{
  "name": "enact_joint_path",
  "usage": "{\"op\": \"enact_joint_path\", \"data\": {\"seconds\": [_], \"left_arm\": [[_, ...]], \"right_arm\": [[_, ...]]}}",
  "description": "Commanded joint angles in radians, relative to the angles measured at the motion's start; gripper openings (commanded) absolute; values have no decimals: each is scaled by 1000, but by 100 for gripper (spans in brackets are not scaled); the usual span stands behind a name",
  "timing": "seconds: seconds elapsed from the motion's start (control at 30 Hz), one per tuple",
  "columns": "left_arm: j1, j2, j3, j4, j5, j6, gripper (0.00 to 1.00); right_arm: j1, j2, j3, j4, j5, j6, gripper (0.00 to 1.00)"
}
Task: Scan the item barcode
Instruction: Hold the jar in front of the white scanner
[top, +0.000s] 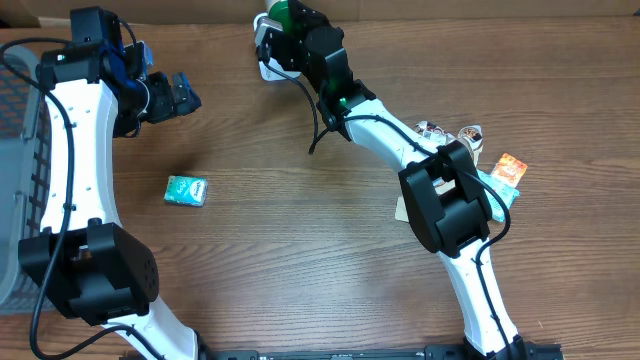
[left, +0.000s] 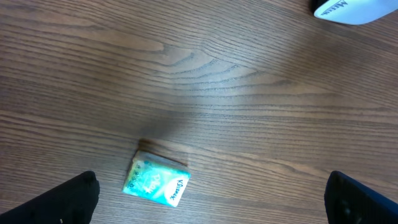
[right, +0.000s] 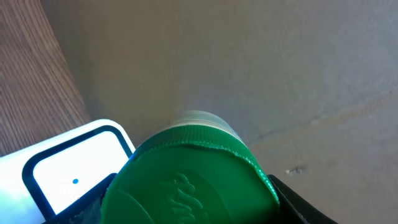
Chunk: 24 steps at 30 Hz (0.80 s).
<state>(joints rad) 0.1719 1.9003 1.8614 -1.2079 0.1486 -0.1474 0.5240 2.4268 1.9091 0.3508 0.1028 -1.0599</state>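
a teal tissue pack (top: 186, 190) lies flat on the wooden table (top: 300, 270), turned a little askew, its printed face up. well to the left of the pack a grey mesh basket (top: 18, 150) stands at the table's edge. far to the right of the pack lies a cluster of small packets: an orange one (top: 509, 168), a little printed one (top: 432, 129) with another (top: 472, 135) near it, and a pale teal one (top: 503, 190) partly hidden. beyond the pack, a brown cardboard wall (top: 450, 8) runs along the table's far edge.
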Motion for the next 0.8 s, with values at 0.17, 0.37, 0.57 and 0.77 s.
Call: {"op": "enact_joint_path", "data": {"seconds": [0.17, 0.37, 0.57, 0.77], "left_arm": [[-2, -4, 21, 1, -2, 10, 100], [-2, -4, 21, 1, -2, 10, 99], [-2, -4, 21, 1, -2, 10, 99], [-2, -4, 21, 1, -2, 10, 100]], "right_arm": [[-2, -8, 8, 54, -18, -5, 41], [-3, -8, 8, 137, -19, -19, 41], [-11, -2, 9, 137, -43, -19, 41], [-16, 11, 10, 138, -45, -19, 40]]}}
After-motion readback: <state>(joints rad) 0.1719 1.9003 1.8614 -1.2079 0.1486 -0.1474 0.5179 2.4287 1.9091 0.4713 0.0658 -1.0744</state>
